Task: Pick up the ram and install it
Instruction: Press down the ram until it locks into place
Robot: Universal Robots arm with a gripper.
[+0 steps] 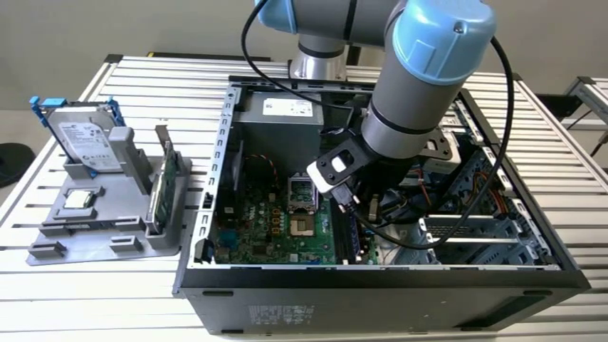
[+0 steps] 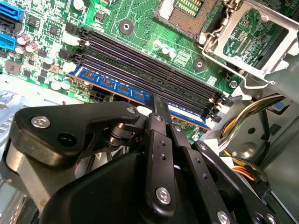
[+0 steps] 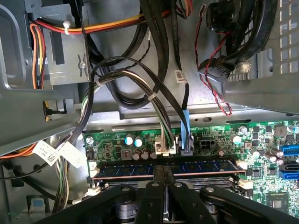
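Inside the open computer case, which lies on the slatted bench, the arm reaches down over the green board. Its fingers are close together, with only a thin gap between them, and their tips meet the upper edge of the ram. In the second wrist view the ram is a long blue stick with black chips, standing on its edge in the slot nearest to the fingers, beside the three empty black slots. It runs parallel to these slots. In the first wrist view the ram lies across the board just above the fingers, and white clips are seen at its ends. Whether the fingers squeeze the ram or only press on its top, I cannot tell. Beyond the empty slots the processor socket is open, with its metal frame tilted up.

Outside the case, toward the exterior view's left, a grey holder stands on the bench. It carries a silver hard drive with blue rails, leaning back, and a green card standing on its edge.
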